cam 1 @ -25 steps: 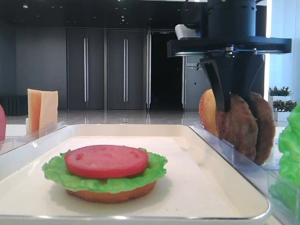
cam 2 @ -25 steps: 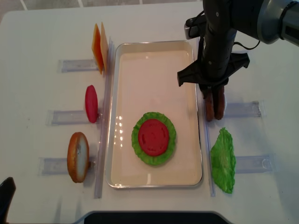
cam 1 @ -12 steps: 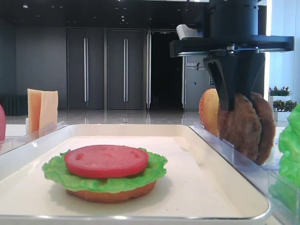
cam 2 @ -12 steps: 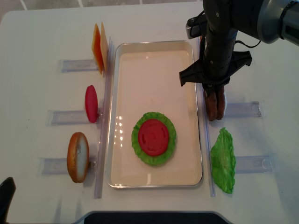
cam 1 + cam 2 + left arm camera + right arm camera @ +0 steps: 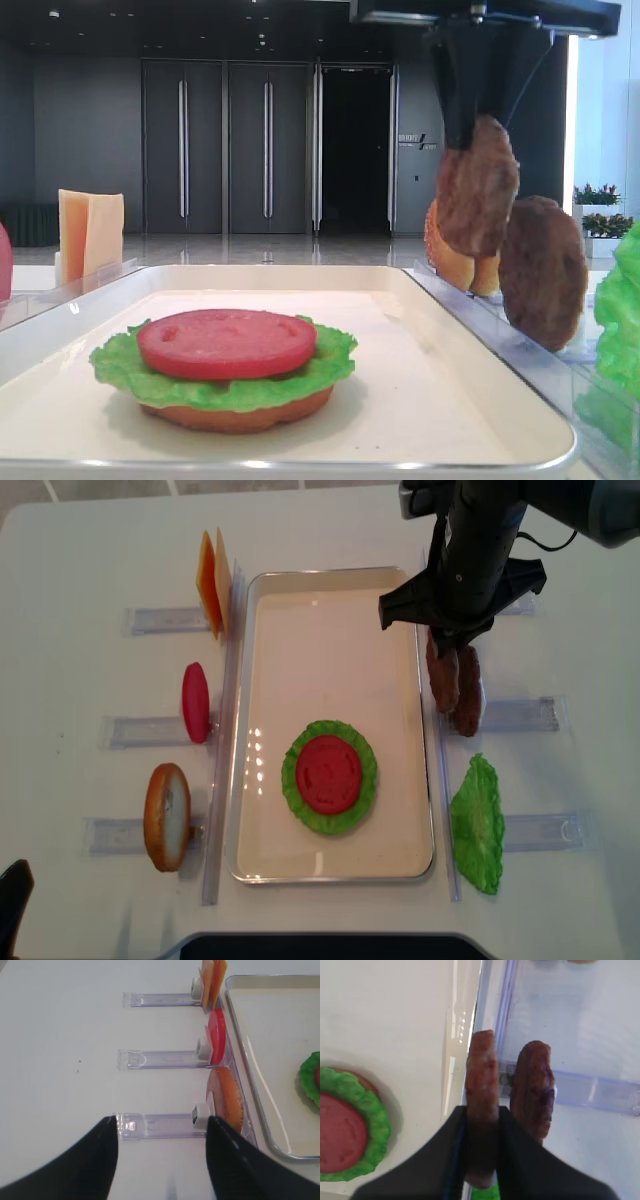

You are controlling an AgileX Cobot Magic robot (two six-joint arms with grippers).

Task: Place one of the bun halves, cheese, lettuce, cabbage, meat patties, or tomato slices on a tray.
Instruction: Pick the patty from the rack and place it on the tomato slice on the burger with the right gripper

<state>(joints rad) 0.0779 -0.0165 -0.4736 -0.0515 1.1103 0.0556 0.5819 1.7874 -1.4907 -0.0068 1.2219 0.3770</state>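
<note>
My right gripper [image 5: 478,128] is shut on a dark-brown meat patty [image 5: 478,190] and holds it on edge above the clear rack, right of the tray [image 5: 330,572]. In the right wrist view the held meat patty [image 5: 481,1080] sits between the black fingers, and the second meat patty [image 5: 532,1087] stands in the rack beside it. On the tray a tomato slice [image 5: 328,773] lies on lettuce [image 5: 331,823] over a bun half [image 5: 235,412]. My left gripper [image 5: 162,1130] is open and empty, high above the table by the left racks near another bun half [image 5: 227,1102].
Cheese slices [image 5: 210,583], a tomato slice [image 5: 195,701] and a bun half [image 5: 167,816] stand in racks left of the tray. A lettuce leaf [image 5: 478,823] stands in the right front rack. A bun half [image 5: 450,255] stands behind the patties.
My right gripper has risen with one patty, pulling it up out of the rack and away from the second patty, which stays in place. The left gripper has not moved.
</note>
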